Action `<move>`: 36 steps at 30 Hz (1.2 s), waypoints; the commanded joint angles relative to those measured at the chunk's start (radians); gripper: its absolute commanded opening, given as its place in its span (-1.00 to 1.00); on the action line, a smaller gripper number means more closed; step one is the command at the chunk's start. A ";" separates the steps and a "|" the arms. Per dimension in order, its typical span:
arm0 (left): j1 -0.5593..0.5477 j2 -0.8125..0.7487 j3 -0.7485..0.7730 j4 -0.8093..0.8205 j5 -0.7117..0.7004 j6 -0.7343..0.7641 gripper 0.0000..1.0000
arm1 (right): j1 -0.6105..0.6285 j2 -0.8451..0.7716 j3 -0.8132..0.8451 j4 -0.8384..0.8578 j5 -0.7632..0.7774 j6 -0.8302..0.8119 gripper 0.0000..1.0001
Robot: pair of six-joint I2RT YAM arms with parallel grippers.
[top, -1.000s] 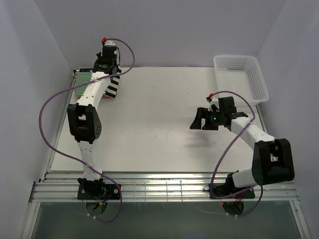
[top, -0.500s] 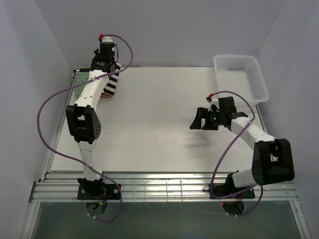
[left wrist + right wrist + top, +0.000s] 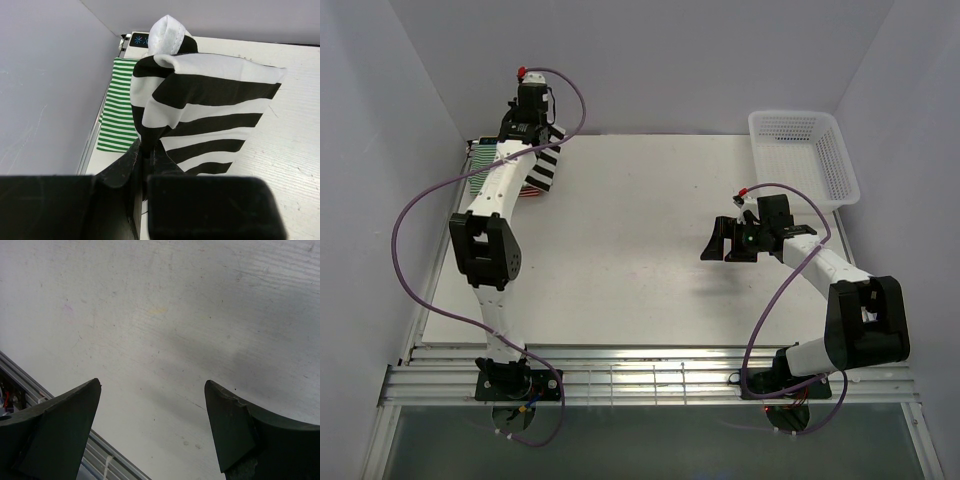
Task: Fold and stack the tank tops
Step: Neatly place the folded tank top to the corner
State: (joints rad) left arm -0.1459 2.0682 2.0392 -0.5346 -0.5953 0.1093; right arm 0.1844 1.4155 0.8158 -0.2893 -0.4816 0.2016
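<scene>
Stacking seems the step in hand: the left gripper (image 3: 142, 155), pinched tight on the black-and-white top (image 3: 205, 115), holds it above the green-and-white top (image 3: 117, 115) at the tabletop's (image 3: 620, 230) far left corner. Next, it likely needs lowering squarely and releasing. The right gripper (image 3: 152, 385) gapes wide, empty.

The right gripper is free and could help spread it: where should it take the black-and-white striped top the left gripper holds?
Probably the free corner of the black-and-white striped top that juts out over the table, coming from the right. The left gripper pinches the bunched opposite end, and the green-and-white top lies on its left, so that side is crowded. The right gripper is already open.
</scene>
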 commanded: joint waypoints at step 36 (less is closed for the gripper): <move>0.098 0.015 0.004 0.004 0.112 -0.062 -1.00 | -0.005 0.025 0.057 -0.025 0.054 -0.021 0.80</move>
State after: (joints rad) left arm -0.0711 2.0804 2.0239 -0.5529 -0.5137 0.0616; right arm 0.1837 1.4300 0.8299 -0.2974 -0.4431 0.1993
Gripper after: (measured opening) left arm 0.153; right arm 0.900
